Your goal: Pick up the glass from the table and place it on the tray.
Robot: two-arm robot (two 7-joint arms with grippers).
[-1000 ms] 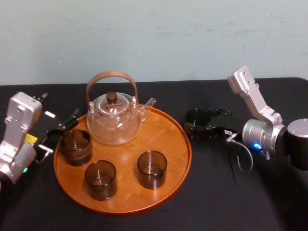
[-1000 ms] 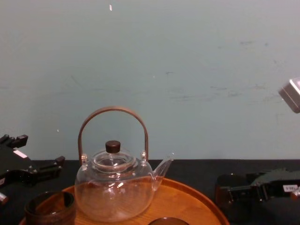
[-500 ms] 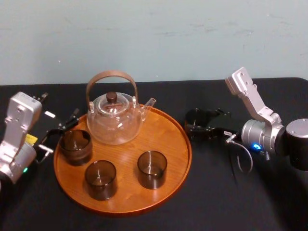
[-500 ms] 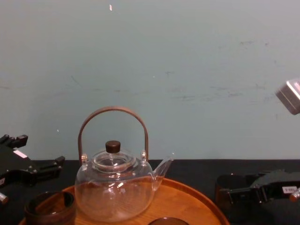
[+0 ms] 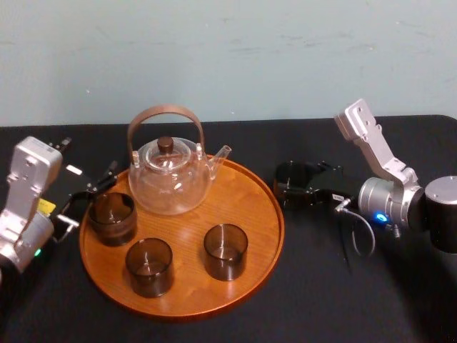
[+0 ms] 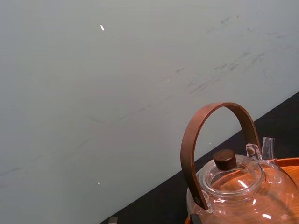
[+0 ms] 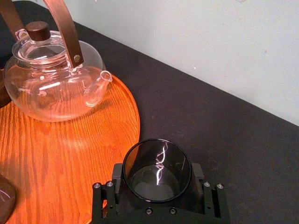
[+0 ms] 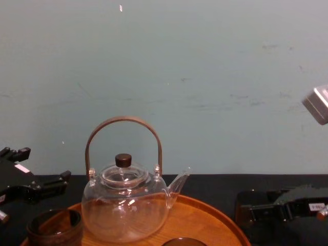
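Head view: glass point(image 5: 292, 174) in right gripper point(image 5: 287, 186)

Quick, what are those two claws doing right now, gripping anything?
Left gripper: open, holding nothing.
Right gripper: shut on the glass.

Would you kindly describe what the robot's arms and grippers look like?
Both arms have silver-grey metal links: the left arm and the right arm, whose round joint carries a small blue light and a thin looping grey cable. The left gripper and right gripper are matte black; the right one shows small screws, the left a white label and yellow tag.
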